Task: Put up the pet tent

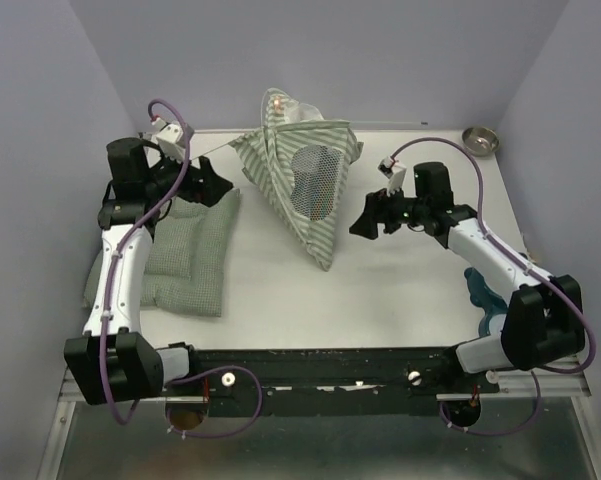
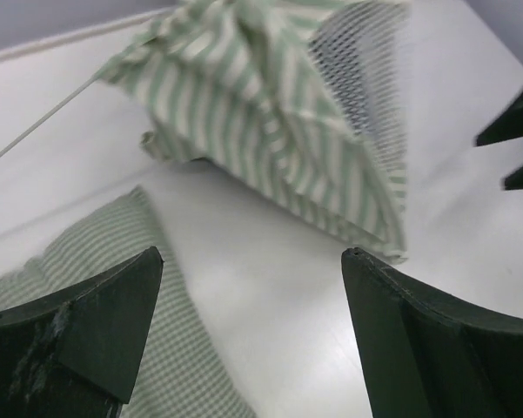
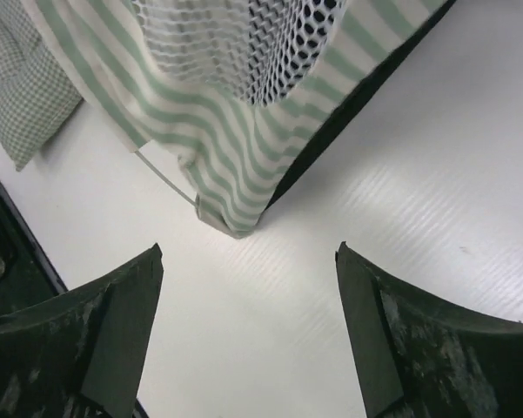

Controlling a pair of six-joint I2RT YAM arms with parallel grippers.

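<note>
The pet tent, green-and-white striped with a grey mesh window, stands raised at the table's middle back, a pink tag at its top. A thin whitish pole sticks out from its left side. The tent shows in the left wrist view and the right wrist view, where its near corner touches the table. My left gripper is open and empty, left of the tent over the cushion's edge. My right gripper is open and empty, right of the tent's lower corner.
A flat green checked quilted cushion lies at the left, also in the left wrist view. A small metal bowl sits at the back right. A blue object lies under the right arm. Grey walls enclose the table.
</note>
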